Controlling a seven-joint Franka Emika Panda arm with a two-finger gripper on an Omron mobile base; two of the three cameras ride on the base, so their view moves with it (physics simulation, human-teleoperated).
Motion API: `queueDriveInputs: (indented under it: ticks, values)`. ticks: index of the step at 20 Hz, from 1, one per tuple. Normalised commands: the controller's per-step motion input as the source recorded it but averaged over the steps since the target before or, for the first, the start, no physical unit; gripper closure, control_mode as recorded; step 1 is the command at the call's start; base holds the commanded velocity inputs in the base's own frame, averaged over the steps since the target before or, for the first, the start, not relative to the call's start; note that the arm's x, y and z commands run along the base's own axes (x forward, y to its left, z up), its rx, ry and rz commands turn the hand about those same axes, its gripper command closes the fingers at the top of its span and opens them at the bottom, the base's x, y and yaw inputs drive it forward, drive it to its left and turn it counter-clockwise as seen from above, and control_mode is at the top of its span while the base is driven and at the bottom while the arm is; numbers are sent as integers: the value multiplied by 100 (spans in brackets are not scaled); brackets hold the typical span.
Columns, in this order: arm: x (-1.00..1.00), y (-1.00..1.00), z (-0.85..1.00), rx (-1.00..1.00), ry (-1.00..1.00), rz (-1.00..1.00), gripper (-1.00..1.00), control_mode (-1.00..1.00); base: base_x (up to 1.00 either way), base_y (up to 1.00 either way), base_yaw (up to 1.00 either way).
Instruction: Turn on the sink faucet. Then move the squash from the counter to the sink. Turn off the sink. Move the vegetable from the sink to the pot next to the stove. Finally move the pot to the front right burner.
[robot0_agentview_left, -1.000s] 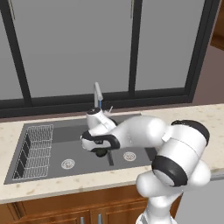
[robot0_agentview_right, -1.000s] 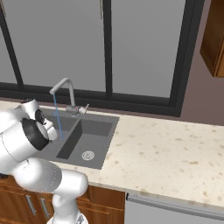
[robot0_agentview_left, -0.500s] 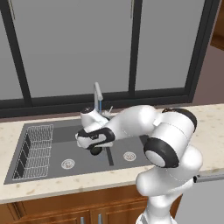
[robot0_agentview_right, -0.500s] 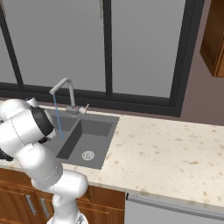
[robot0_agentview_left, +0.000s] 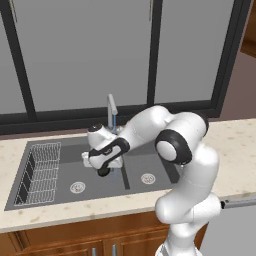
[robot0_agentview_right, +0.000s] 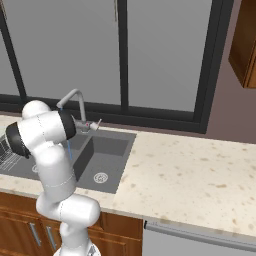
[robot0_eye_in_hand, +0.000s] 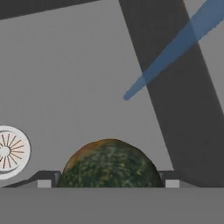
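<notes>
In the left base view the wire rack (robot0_agentview_left: 41, 170) lies at about nine o'clock, in the left basin of the sink (robot0_agentview_left: 60, 196), with a round silver drain (robot0_agentview_left: 77, 187) just right of it. The gripper (robot0_agentview_left: 102, 167) hangs above the sink near the divider between the two basins, at the centre of the picture, and the sink faucet (robot0_agentview_left: 112, 107) rises behind it at twelve o'clock with a thin blue stream of water (robot0_agentview_left: 114, 125) falling from the spout. A second drain (robot0_agentview_left: 147, 178) sits in the right basin at about four o'clock from the gripper. In the hand view a drain (robot0_eye_in_hand: 9, 151) shows at nine o'clock, and the squash (robot0_eye_in_hand: 109, 166) sits at six o'clock, a dark green mottled ball between the two finger tips, which are spread wide with one on either side of it, pinching it above the grey basin floor. The blue stream (robot0_eye_in_hand: 175, 48) crosses toward two o'clock. In the right base view the counter (robot0_agentview_right: 190, 180) stretches out to three o'clock, beige and speckled.
</notes>
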Motion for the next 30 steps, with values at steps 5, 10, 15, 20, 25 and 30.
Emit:
queueDriveInputs:
  ticks: [5,10,15,20,25,30]
  values:
    - [6,4,-3,-1,0,0,100,-100,0,0,0]
    - [26,6,-13,0,0,0,100,-100,0,0,0]
    - [37,8,-21,0,0,0,100,-100,0,0,0]
    - [21,8,-17,0,0,0,100,-100,0,0,0]
    - [17,17,-12,0,0,0,100,-100,0,0,0]
    - [25,9,-27,0,0,0,100,-100,0,0,0]
